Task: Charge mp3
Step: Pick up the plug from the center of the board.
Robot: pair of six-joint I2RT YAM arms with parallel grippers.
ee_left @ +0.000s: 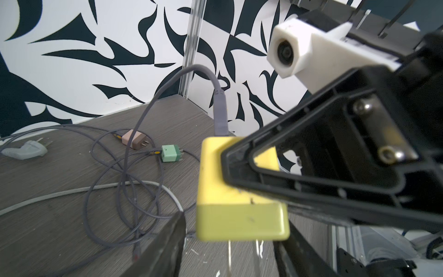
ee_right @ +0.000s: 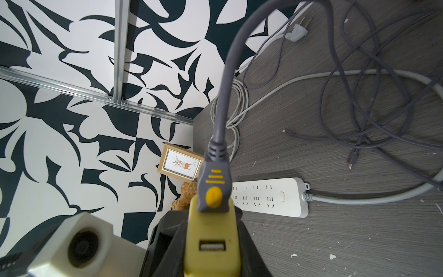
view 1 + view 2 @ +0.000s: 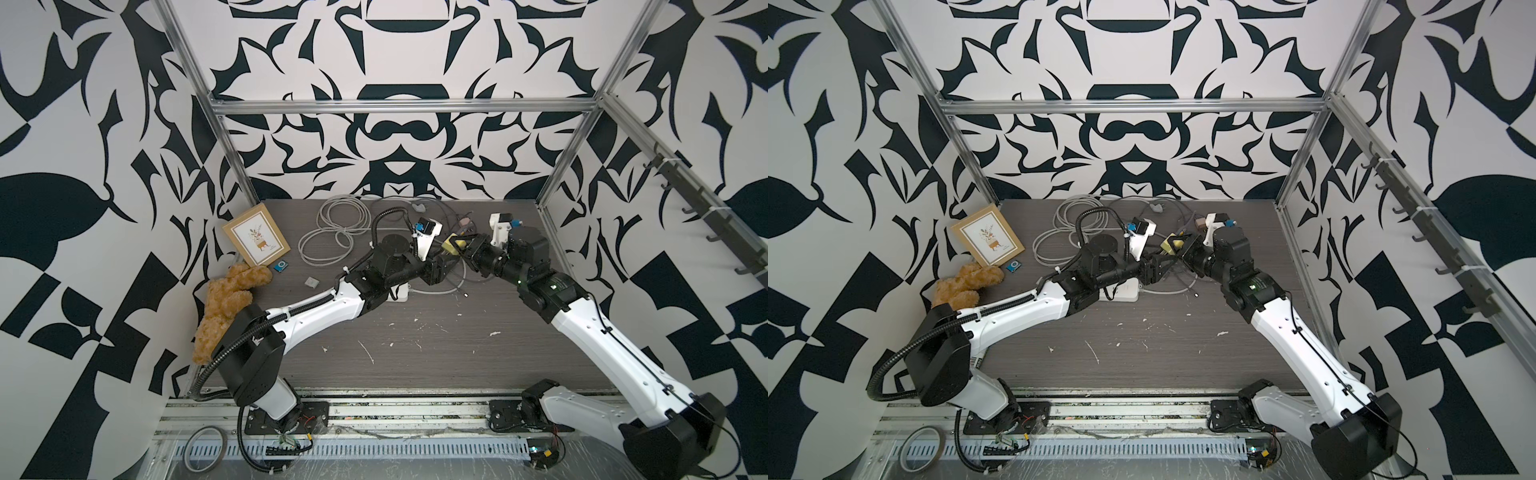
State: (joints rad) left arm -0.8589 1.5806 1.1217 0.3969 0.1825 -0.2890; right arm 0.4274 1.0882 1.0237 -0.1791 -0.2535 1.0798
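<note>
item 1. right tool (image 3: 456,247): black jaws clamped on a yellow plastic charger cube (image 1: 239,215), which is held up off the dark wood-grain surface (image 3: 415,353). a dark-grey cable with a yellow-marked connector (image 2: 214,189) is plugged into the cube, and a second usb port shows beside it.

item 2. left tool (image 1: 230,235): meets the right tool head-on. its jaws are partway apart, with a finger (image 1: 176,237) on either side of the cube's pronged end. a gap shows between that finger and the cube. whether the other finger touches the cube cannot be told.

item 3. mp3 (image 3: 279,267): tiny bright-blue square player with a pale control ring. it lies flat on the surface, well apart from both tools, far out to the left of the left tool. it is just beside the lower corner of a gold-framed picture (image 3: 256,239) and near a tan plush bear (image 3: 224,307).

item 4. white power strip (image 2: 271,196): lies on the surface beneath the two tools.

item 5. pink charger cube (image 1: 134,141) and green charger cube (image 1: 171,153): on the surface beyond the tools, near each other but not touching, each with a grey cable attached.

item 6. coiled pale-grey cable (image 3: 332,232): on the surface beyond the left tool, between it and the picture.
</note>
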